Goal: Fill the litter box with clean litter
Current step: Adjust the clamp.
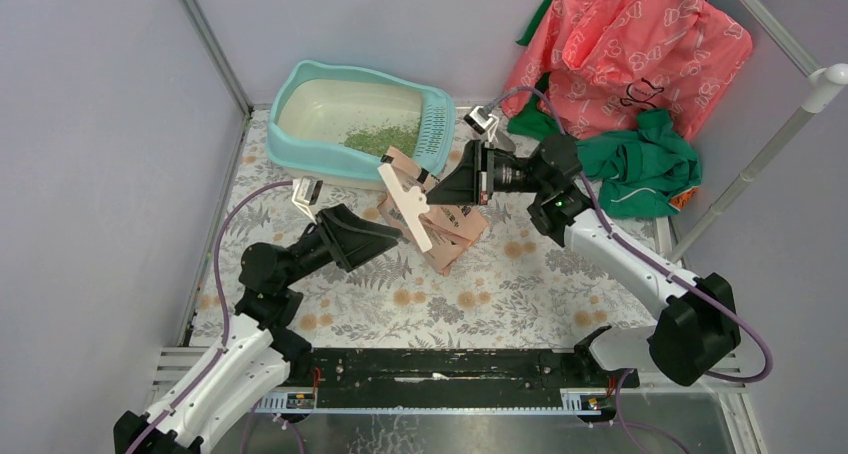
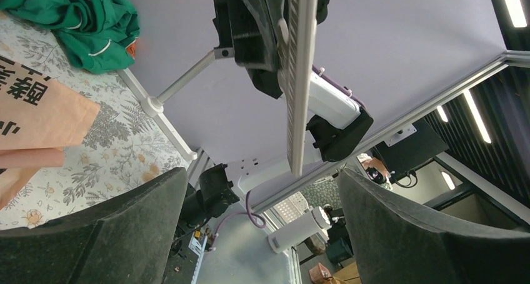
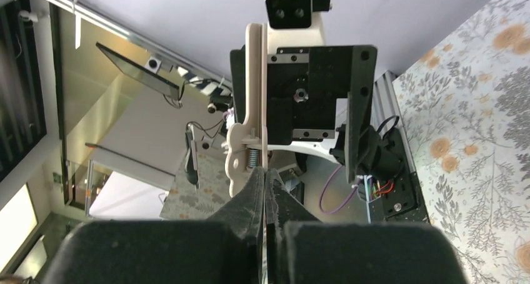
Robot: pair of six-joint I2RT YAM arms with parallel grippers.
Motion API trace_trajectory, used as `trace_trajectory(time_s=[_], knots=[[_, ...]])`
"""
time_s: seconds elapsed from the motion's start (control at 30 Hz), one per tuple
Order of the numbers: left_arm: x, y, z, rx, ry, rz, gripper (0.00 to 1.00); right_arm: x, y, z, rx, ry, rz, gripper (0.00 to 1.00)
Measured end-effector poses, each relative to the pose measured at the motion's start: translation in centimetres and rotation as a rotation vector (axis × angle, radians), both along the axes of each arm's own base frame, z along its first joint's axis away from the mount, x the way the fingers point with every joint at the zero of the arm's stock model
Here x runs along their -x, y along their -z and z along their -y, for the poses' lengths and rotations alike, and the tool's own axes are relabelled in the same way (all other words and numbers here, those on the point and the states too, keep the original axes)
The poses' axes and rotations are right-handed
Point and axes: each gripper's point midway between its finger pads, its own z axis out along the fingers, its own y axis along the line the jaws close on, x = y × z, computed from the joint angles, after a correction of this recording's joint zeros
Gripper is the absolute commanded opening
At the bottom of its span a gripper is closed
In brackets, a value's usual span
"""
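Seven entries, which we read from the left edge of the flower-printed table [image 1: 500, 304] to its right edge.

1. Black left gripper [image 1: 392, 236]: its fingers [image 2: 94, 234] are spread wide with nothing between them. It is held high near the middle of the table, pointed toward entry 4.
2. Litter box [image 1: 300, 160]: a large, rounded light-teal plastic tray with a cream-white basin and a slotted grille ledge, at the table's far left corner.
3. Clean litter [image 1: 385, 137]: small green granules in a low heap inside the basin, against the grille end. The rest of the basin floor is bare.
4. Long cream-white plastic bag clip [image 1: 405, 209] with a spring hinge: held up off the table, just beside the near wall of the box.
5. Right gripper [image 3: 265, 190]: clenched on the middle of the clip.
6. Peach-pink printed paper bag [image 1: 455, 229]: lying on its side near the table's middle, under the clip. We cannot tell whether the clip grips its mouth.
7. Red-pink printed cloth [image 1: 620, 44] and a crumpled green garment [image 1: 640, 164]: at the far right corner.

Progress, as we judge it: a first portion of litter is in the box, but the basin is far from full. What remains is to get the bag open, lift it and pour more in.
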Motion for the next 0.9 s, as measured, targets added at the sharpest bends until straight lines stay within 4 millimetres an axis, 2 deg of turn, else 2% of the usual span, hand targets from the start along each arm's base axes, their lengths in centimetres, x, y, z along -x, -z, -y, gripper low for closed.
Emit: trace_trajectory(time_s=[0.17, 0.37, 0.57, 0.83, 0.9], knots=[[0.0, 0.0, -0.1, 0.014, -0.004, 0.008, 0.99, 1.6, 0.7, -1.2, 0.011, -0.054, 0.011, 0.00], [-0.1, 0.1, -0.1, 0.023, -0.011, 0.005, 0.95, 2.0, 2.9, -2.1, 0.053, -0.065, -0.015, 0.00], [-0.3, 0.0, -0.2, 0.033, -0.014, 0.005, 0.77, 2.3, 4.6, -2.6, 0.089, -0.072, -0.031, 0.00], [-0.5, 0.4, -0.1, 0.036, -0.019, -0.015, 0.40, 2.0, 5.4, -2.7, 0.105, -0.053, -0.043, 0.00], [-0.6, 0.5, -0.1, 0.034, -0.019, -0.018, 0.39, 2.0, 5.4, -2.7, 0.106, -0.053, -0.042, 0.00]])
